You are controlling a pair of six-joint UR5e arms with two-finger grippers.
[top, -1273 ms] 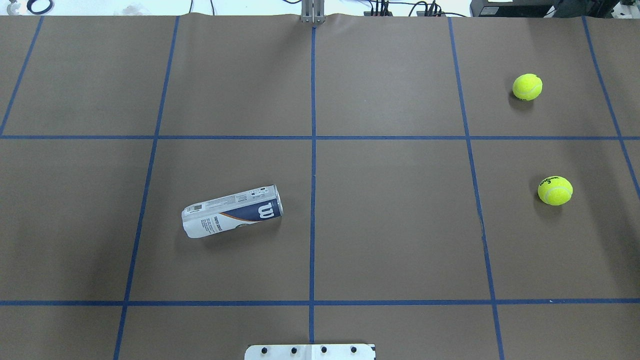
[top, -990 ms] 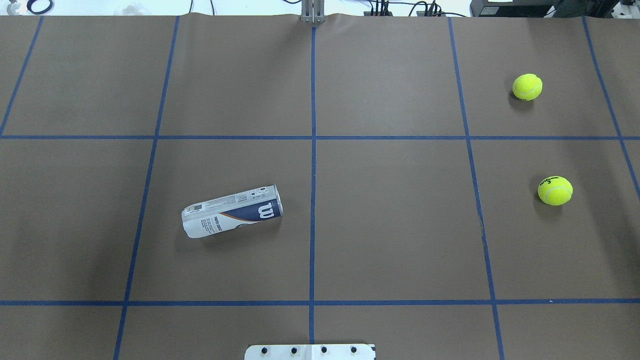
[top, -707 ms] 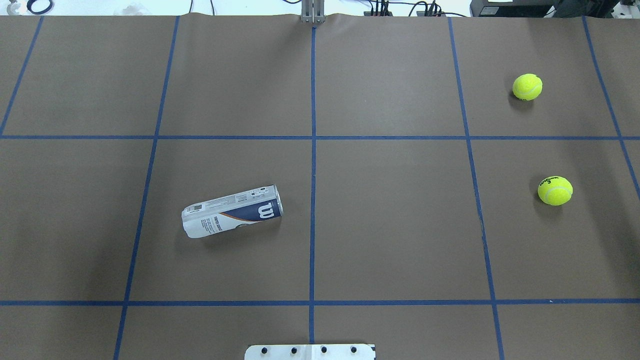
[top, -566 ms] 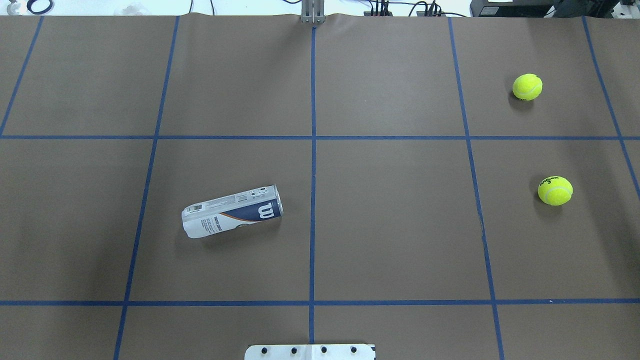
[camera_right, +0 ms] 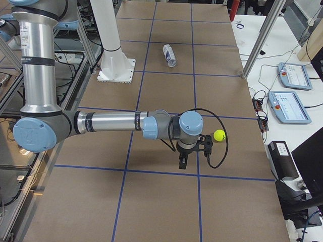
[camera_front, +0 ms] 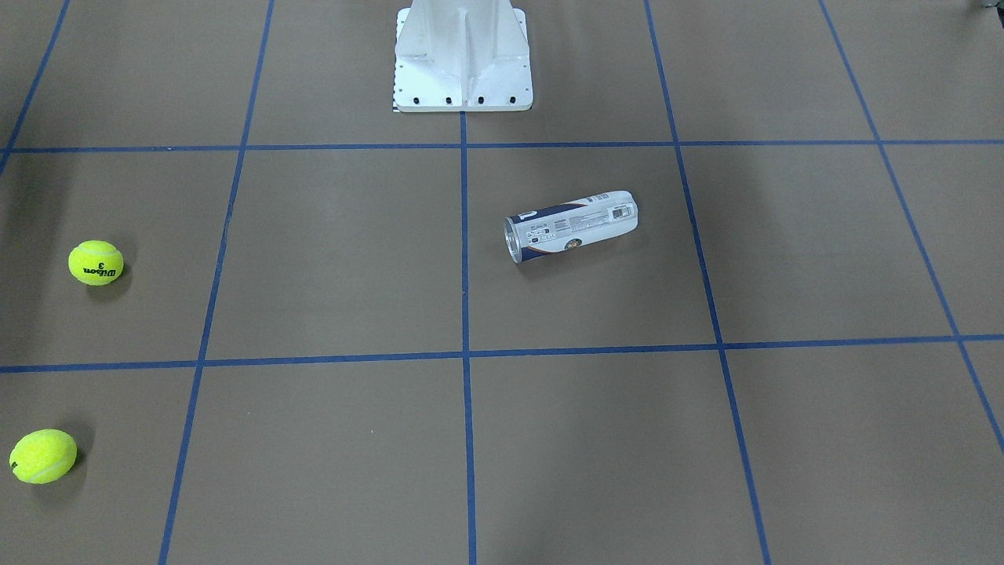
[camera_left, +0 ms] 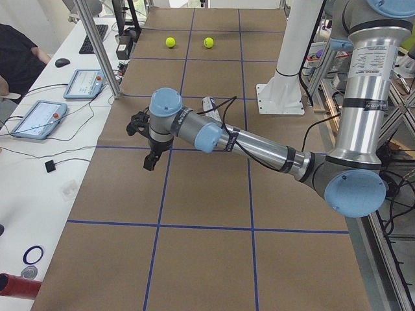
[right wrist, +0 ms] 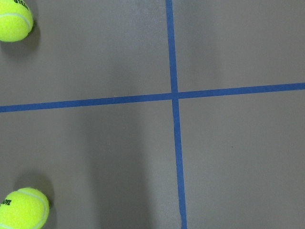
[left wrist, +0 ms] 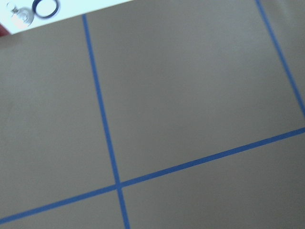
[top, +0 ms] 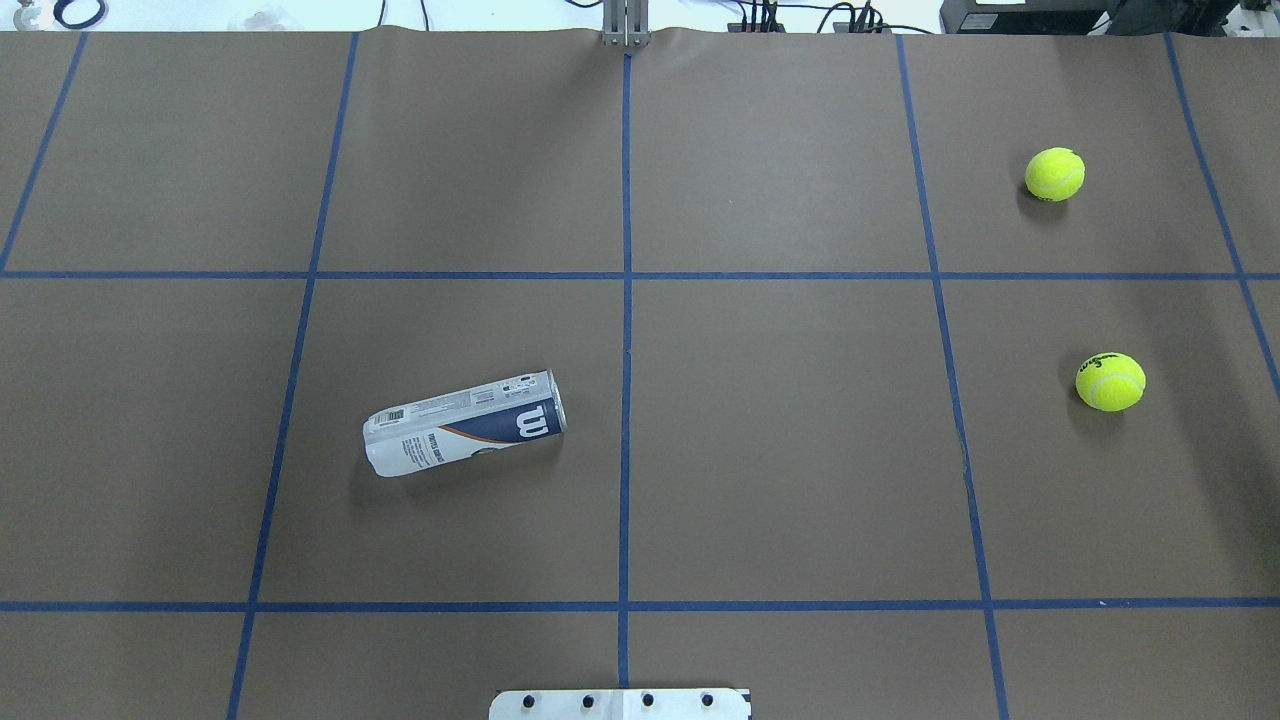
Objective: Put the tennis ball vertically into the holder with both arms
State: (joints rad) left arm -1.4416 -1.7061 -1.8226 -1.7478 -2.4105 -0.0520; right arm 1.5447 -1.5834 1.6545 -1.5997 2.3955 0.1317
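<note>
The left gripper [camera_left: 148, 162] hangs fingers-down over the left half of the counter [top: 790, 440]. It shows only in the side view, where it is open, and nothing is seen in it. The right gripper [camera_right: 182, 163] hangs the same way over the right half, and it is also open. Its wrist camera has both balls at the edge of its view.

Out from the grippers, the holder [top: 465, 422] lies on its side in the left half, just beside the centre tape line [top: 626, 430], with its metal-rimmed mouth turned towards that line. The near tennis ball [top: 1110, 381] and the far tennis ball [top: 1054, 174] sit well apart from it on the right.

Over the last second nothing has shifted on the counter: holder and balls lie exactly where they did. The task looks barely begun. The holder must be stood upright and a ball fetched.
</note>
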